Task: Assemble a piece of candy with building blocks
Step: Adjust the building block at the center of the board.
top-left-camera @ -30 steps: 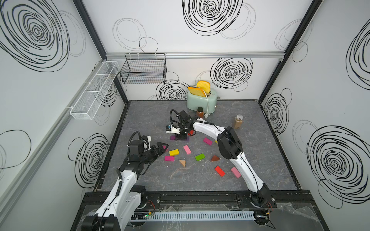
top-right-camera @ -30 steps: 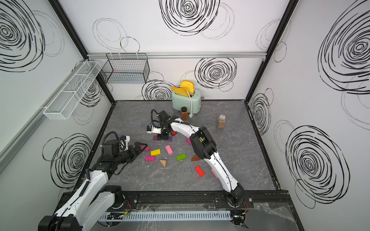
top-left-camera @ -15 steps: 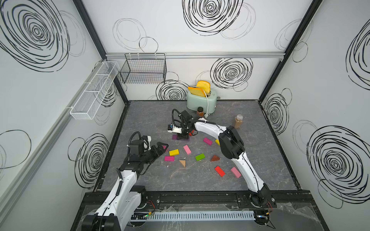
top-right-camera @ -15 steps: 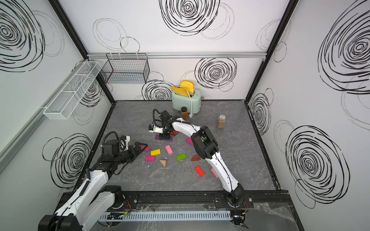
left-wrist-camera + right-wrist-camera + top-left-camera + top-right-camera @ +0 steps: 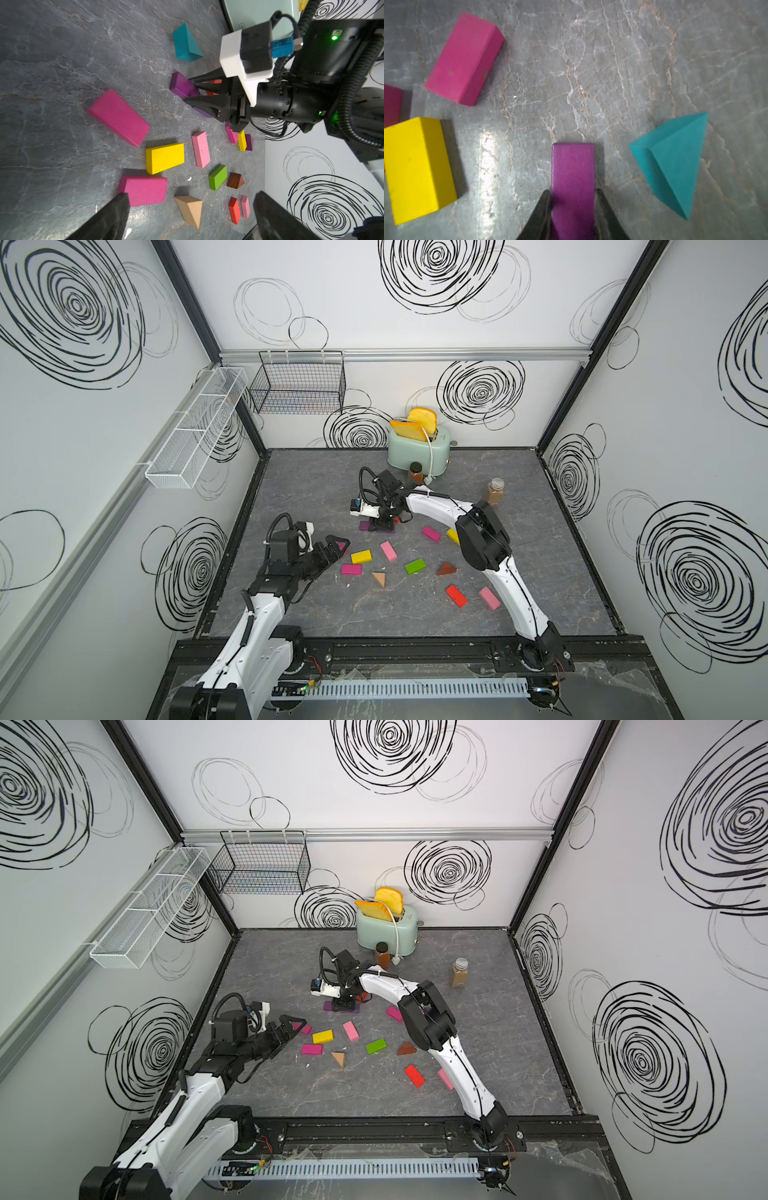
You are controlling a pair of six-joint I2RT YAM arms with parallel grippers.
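A purple brick (image 5: 572, 166) is pinched across its long sides by the right gripper (image 5: 573, 192), presumably for repositioning; left gripper (image 5: 191, 196) spread.

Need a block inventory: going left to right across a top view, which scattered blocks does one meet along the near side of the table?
magenta brick → tan wedge → green brick → brown wedge → pale pink brick. Blocks that overlap these sideways are omitted.

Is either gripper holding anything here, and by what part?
The right gripper is shut on the purple brick, pinching it across its two long sides. The left gripper is open and holds nothing.
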